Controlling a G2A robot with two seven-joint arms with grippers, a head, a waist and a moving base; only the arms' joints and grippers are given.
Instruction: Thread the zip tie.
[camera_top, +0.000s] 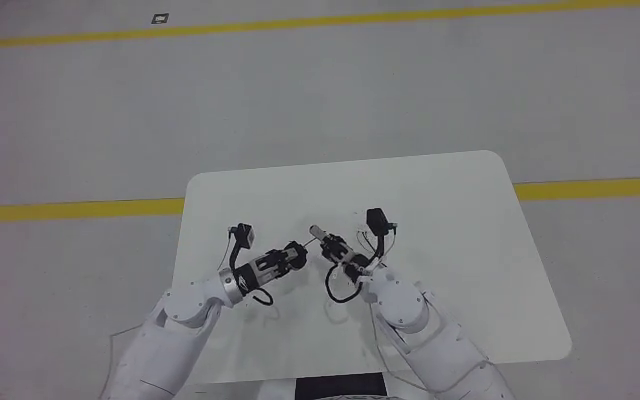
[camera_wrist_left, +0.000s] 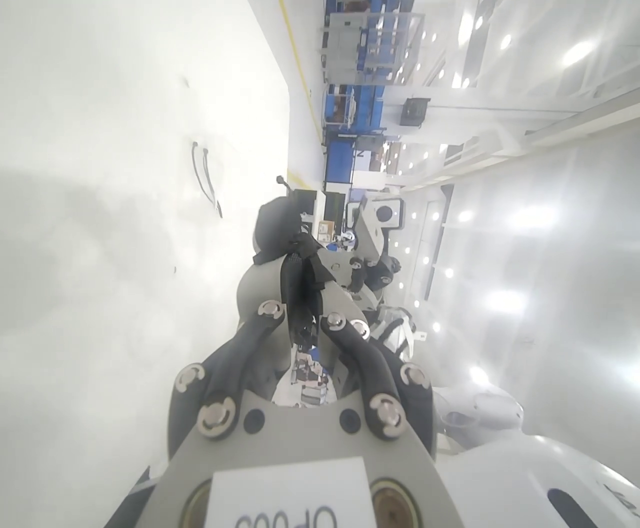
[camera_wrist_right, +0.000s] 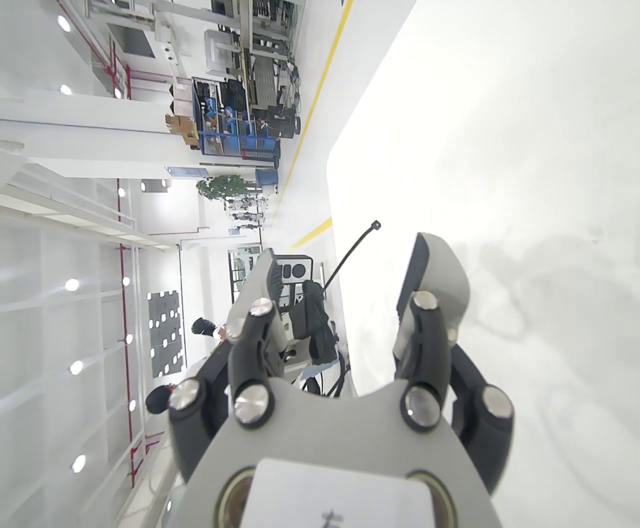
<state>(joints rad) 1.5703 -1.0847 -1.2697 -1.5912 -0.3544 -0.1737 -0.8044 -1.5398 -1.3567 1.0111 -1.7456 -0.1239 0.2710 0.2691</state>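
Black zip tie (camera_wrist_right: 360, 244) sits clamped in the closed left pincer (camera_wrist_left: 300, 280), raised above the bench (camera_top: 450, 200). The right pincer (camera_wrist_right: 347, 255) gapes empty beside it and should grip near the free end, squarely aligned.

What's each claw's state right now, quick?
Left claw: closed, holding the zip tie.
Right claw: open, holding nothing.

Bright ceiling lights (camera_wrist_left: 530, 217) wash the table (camera_top: 470, 200) pale; wrist views bow outward.
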